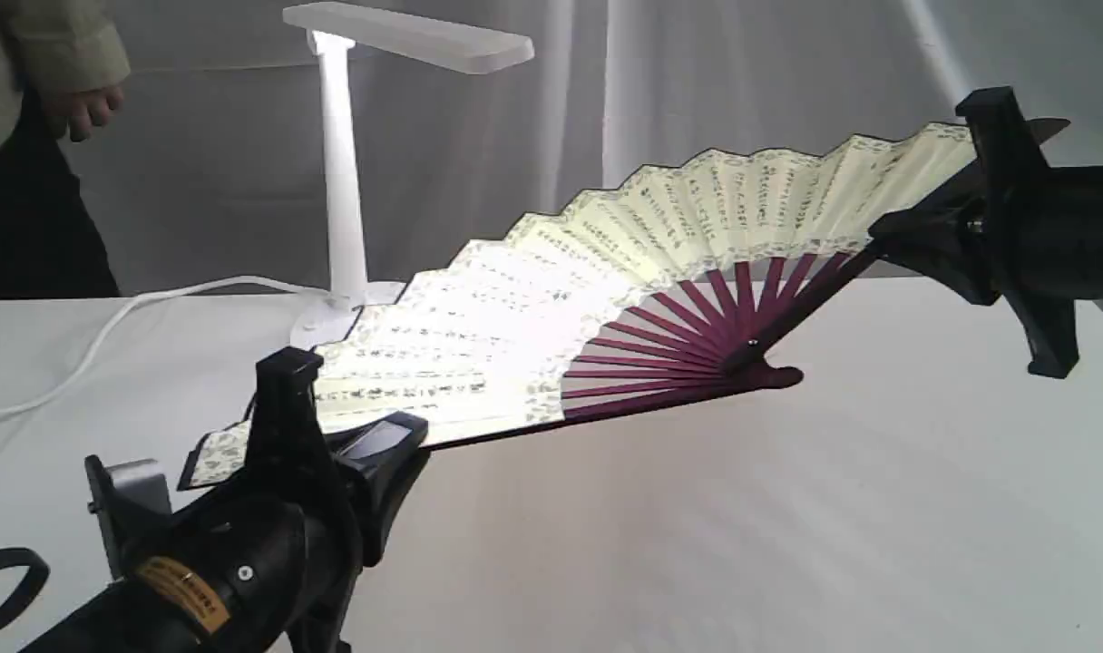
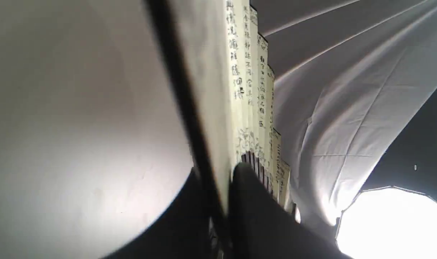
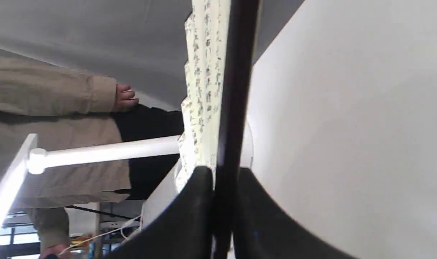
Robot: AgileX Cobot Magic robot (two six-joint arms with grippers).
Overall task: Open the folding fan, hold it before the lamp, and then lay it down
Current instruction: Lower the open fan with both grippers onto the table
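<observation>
Jaws of left gripper [image 1: 334, 426] and right gripper [image 1: 914, 231] both pinch tight on the fan [image 1: 533, 308], one end at 8 o'clock, the other at 2. Spread wide, it hangs before the lamp [image 1: 341, 181] at 10 o'clock: holding step. Next, seemingly, lower evenly, then release.

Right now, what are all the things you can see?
folding fan: one, cream with black writing and maroon ribs, spread open in the air above the table.
lamp: one, white, standing behind the fan.
cord: one, white, trailing from the lamp across the table.
table: one, covered in white, under everything.
curtain: one, pale grey, at the back.
bystander: one, beige sleeve, back corner.
left gripper: one, black, shut on one end of the fan.
right gripper: one, black, shut on the other end.
</observation>
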